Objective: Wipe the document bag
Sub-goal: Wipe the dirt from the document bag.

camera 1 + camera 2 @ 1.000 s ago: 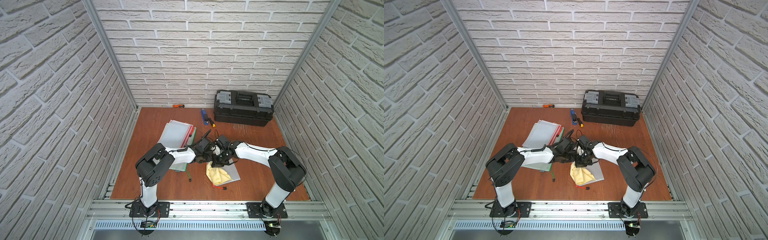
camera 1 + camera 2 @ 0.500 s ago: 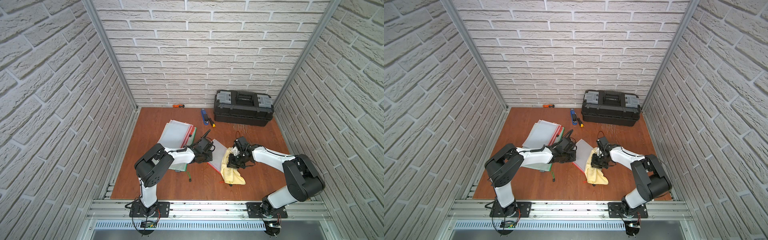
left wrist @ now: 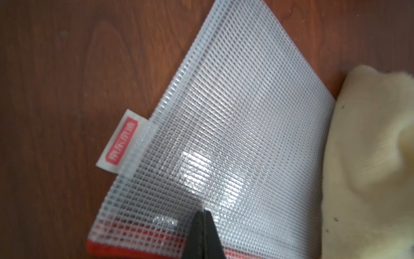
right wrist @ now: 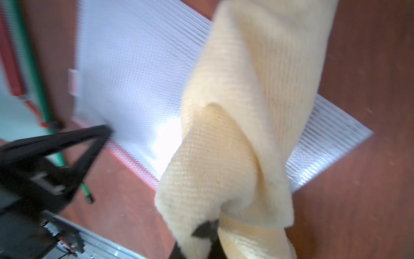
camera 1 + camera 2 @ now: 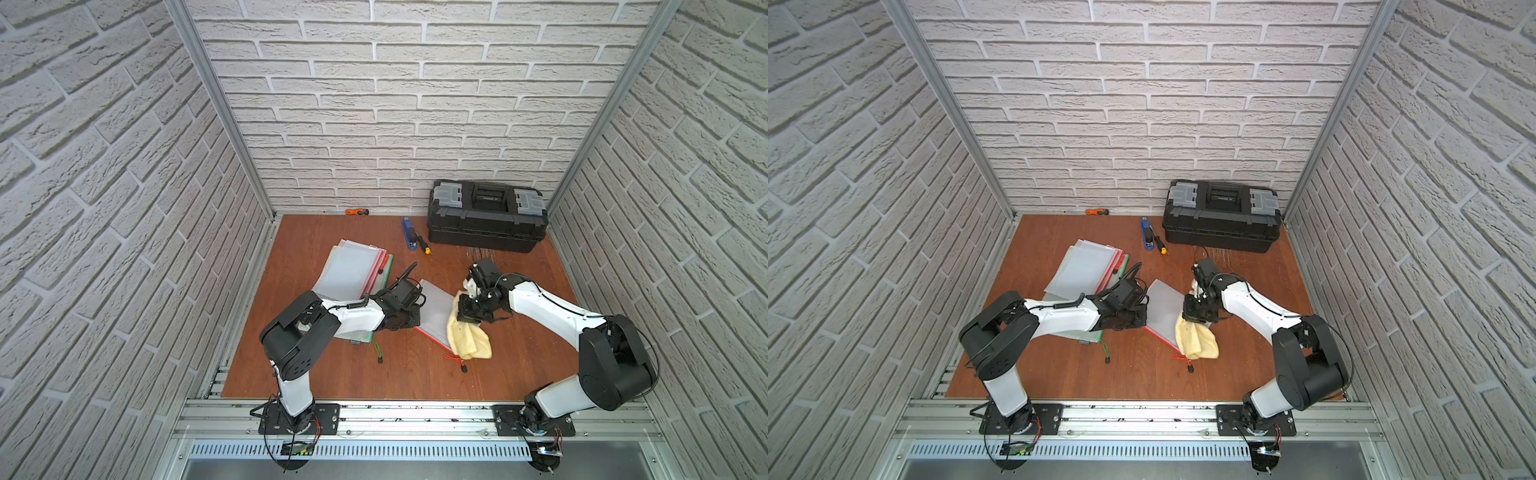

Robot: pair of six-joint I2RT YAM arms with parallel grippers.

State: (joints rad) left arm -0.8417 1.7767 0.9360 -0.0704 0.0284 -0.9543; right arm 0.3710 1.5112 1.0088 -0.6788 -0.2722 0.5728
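on the wooden table (image 5: 332, 374), closed left gripper (image 3: 202, 214) presses the document bag (image 3: 235, 134); right gripper (image 5: 469, 316) clamps the yellow cloth (image 5: 469, 345).

A see-through white mesh document bag (image 5: 434, 309) (image 5: 1163, 309) lies flat and askew on the brown wooden tabletop (image 5: 374, 382). A red zip band runs along the bag's long edge facing the robot, a small white tab with a red label (image 3: 119, 140) juts from a short edge, and a red pull cord (image 5: 454, 359) trails onto the wood. A pale yellow cloth (image 5: 467, 340) (image 4: 235, 112), bunched and raised at one end, drapes across the bag's right-hand end and spills onto the tabletop.
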